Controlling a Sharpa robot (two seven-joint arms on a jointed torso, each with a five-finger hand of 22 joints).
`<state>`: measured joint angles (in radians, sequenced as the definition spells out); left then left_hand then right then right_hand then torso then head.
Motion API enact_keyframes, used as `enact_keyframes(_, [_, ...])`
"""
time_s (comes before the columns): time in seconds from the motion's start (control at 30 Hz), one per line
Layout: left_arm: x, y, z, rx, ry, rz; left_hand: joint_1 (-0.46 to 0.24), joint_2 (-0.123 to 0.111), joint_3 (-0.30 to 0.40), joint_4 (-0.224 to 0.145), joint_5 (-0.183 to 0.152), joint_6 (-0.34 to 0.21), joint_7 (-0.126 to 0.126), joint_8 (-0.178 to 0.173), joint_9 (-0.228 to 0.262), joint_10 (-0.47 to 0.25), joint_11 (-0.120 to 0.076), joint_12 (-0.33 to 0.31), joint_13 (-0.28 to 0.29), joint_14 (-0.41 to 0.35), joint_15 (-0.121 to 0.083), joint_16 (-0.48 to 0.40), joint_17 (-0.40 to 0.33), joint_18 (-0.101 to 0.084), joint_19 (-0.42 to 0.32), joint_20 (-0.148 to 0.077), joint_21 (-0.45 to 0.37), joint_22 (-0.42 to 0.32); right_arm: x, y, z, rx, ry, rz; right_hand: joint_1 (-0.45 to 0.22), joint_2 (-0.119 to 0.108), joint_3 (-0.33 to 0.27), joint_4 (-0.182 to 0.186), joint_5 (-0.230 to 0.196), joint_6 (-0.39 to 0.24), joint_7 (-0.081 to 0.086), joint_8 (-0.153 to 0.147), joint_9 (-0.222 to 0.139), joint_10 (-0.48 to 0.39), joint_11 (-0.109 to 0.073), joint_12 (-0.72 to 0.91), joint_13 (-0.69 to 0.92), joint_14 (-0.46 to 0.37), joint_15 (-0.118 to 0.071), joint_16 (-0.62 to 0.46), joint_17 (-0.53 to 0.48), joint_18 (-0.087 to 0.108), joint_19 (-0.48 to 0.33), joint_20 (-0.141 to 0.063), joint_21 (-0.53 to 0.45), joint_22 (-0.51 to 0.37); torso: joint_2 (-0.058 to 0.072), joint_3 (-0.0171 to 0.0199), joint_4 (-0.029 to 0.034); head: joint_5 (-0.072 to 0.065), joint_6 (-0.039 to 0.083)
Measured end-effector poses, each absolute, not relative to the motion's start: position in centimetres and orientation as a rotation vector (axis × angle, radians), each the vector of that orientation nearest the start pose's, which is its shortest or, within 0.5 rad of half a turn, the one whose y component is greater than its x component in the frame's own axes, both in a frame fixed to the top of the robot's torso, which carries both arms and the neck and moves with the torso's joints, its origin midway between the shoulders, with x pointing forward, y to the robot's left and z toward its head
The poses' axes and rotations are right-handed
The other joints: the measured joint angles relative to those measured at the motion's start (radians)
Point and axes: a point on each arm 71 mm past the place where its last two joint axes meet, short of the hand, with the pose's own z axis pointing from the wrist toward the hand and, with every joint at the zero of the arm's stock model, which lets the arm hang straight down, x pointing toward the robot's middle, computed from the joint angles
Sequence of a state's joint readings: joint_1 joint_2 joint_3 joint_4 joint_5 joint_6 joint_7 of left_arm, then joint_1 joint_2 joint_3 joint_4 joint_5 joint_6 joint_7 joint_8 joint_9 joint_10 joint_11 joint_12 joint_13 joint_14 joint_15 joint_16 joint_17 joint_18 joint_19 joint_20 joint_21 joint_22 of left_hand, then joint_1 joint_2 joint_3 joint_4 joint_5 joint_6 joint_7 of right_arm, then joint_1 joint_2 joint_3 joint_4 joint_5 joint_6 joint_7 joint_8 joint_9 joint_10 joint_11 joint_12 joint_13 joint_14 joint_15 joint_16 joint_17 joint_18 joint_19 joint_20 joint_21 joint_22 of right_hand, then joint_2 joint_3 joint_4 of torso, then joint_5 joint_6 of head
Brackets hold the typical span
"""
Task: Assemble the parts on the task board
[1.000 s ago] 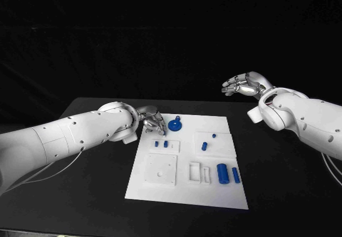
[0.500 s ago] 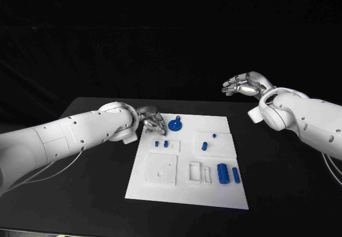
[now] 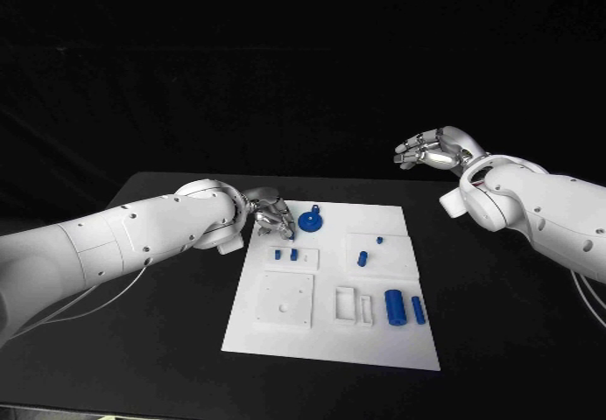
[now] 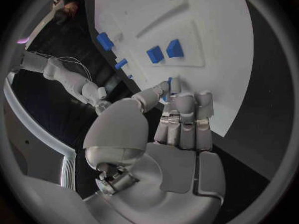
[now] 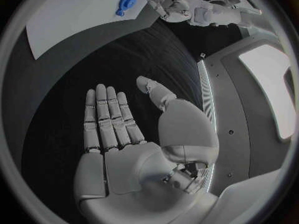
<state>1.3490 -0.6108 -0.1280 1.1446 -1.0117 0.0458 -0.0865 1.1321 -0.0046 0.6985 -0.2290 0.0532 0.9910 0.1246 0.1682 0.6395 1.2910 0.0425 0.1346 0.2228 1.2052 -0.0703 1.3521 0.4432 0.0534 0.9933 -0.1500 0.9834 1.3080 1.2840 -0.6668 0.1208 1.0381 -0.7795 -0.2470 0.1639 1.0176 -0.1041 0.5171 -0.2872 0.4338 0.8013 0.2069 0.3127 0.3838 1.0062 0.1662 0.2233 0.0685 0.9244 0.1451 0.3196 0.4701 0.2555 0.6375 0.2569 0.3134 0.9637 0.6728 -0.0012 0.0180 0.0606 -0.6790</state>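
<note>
Left hand: the left hand (image 3: 271, 215) sits low at the far left corner of the task board (image 3: 316, 343), fingers bunched together and pointing down. In the wrist view the left hand (image 4: 177, 115) has its fingertips (image 4: 173, 84) right at the board edge with a sliver of blue between them, so it looks like it's pinching a small part, but honestly I can't tell for sure whether it's holding anything.

Left arm: comes in low from the left side, bent at the wrist toward the board.

Task board: white plate in the middle of the black table (image 3: 151, 332), with several raised white fixtures on it.

Parts count: one round blue part with a handle-ish tab (image 3: 311, 220) near the far edge, just beside the left hand; two tiny blue pegs (image 3: 285, 255) in a small fixture; two blue pegs (image 3: 362, 258) in the next fixture over; two blue cylinders (image 3: 405, 308) lying side by side near the right edge.

Right hand: the right hand (image 3: 433, 149) is up in the air, well away from the board, holding nothing. The wrist view shows the right hand (image 5: 118, 134) flat with palm open and fingers straight.
</note>
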Motion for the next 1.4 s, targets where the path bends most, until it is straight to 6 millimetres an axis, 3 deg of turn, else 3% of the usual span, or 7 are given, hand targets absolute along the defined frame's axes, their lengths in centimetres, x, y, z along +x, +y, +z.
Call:
enact_keyframes(0.63, [55.51,19.29,-18.16,-0.100,2.025,-0.727,0.002,0.002,0.000,0.000,0.002,0.001,0.001,0.005,-0.004,0.000,0.000,-0.005,0.005,0.000,0.000,0.000,0.000,0.000,-0.002,0.002,0.004,0.000,59.04,-26.54,-11.11,0.503,1.450,0.968,0.000,0.000,0.000,0.000,0.000,0.000,0.000,0.000,-0.001,0.000,0.000,0.000,0.000,0.000,0.000,0.000,-0.001,0.000,0.000,0.000,0.000,0.000,0.000,-0.0003,0.0004,-0.003,-0.001])
enact_keyframes(1.2, [55.40,19.17,-18.21,-0.102,2.018,-0.730,0.004,-0.015,0.000,0.000,0.002,-0.012,0.013,0.000,-0.014,0.000,0.000,-0.011,0.007,0.000,0.000,0.000,-0.001,0.000,-0.002,0.002,0.004,-0.001,59.07,-26.53,-11.13,0.503,1.451,0.968,0.000,0.000,0.000,0.000,0.000,0.000,0.000,0.000,-0.001,0.000,0.000,-0.004,0.000,0.001,-0.001,0.000,-0.002,0.000,0.000,0.000,0.000,0.000,0.000,-0.0004,0.0001,-0.003,-0.001])
enact_keyframes(1.3, [55.41,19.30,-18.25,-0.105,2.018,-0.727,0.005,-0.029,-0.001,-0.001,0.002,-0.026,0.018,-0.008,-0.022,0.000,0.000,-0.016,0.009,0.000,0.000,0.000,-0.001,0.000,-0.001,0.003,0.004,-0.001,59.07,-26.57,-11.13,0.503,1.451,0.967,0.000,0.000,0.000,0.000,0.000,0.000,0.000,0.000,-0.001,0.000,0.000,-0.004,0.000,0.001,-0.001,0.000,-0.002,0.000,0.000,0.000,0.000,0.001,0.000,-0.0003,0.0000,-0.003,0.000])
enact_keyframes(1.4, [55.36,19.60,-18.42,-0.111,2.020,-0.720,0.002,-0.057,-0.010,-0.010,0.002,-0.051,0.027,-0.018,-0.030,0.000,0.000,-0.021,0.010,-0.006,0.006,0.000,-0.003,0.000,-0.003,0.004,0.004,-0.001,59.06,-26.64,-11.13,0.504,1.451,0.966,0.000,0.000,0.000,0.000,0.000,0.000,0.000,0.000,-0.001,0.000,0.000,-0.004,0.000,0.001,-0.001,0.000,-0.002,0.000,0.000,0.000,0.000,0.001,0.000,-0.0004,0.0001,-0.003,0.001])
